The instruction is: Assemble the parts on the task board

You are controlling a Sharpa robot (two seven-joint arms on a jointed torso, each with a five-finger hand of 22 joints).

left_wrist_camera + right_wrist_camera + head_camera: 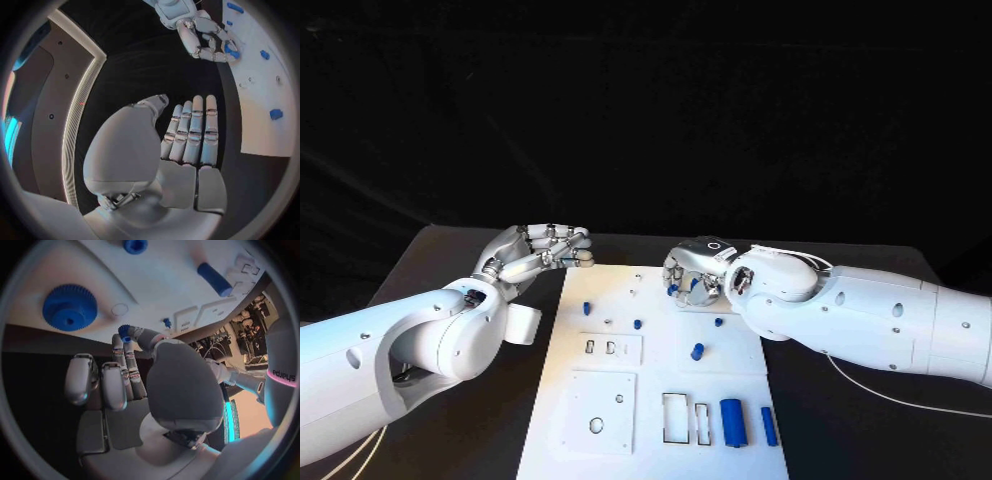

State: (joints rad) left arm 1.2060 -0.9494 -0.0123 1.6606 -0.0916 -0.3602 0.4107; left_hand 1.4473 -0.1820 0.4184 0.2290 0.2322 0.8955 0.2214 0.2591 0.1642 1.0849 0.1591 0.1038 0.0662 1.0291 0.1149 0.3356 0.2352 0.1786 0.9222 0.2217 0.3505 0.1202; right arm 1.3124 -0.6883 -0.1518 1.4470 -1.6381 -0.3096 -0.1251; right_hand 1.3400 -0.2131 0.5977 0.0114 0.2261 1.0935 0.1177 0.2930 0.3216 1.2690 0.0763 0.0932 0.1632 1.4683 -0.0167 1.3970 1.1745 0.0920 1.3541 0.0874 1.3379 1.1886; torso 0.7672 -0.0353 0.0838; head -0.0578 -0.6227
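Looks like I'm driving this thing in a robotics lab or demo booth. The worktop (459, 262) is draped in black with a black backdrop (646, 100) behind it, and a white task board (661, 400) sits in the middle. From the right wrist cam I can see cluttered equipment racks (247, 327) past the worktop edge.

The scene is lit brightly from above against a black backdrop, so that the task board (655, 400) is rendered almost glaring white while the bench (452, 262) is left dark. Soft shadows are cast beside the arms. Highlights are seen on the left hand (542, 250) and right hand (695, 275). In both wrist views straight edges are bent strongly, and the circle's rim is darkened and blurred.
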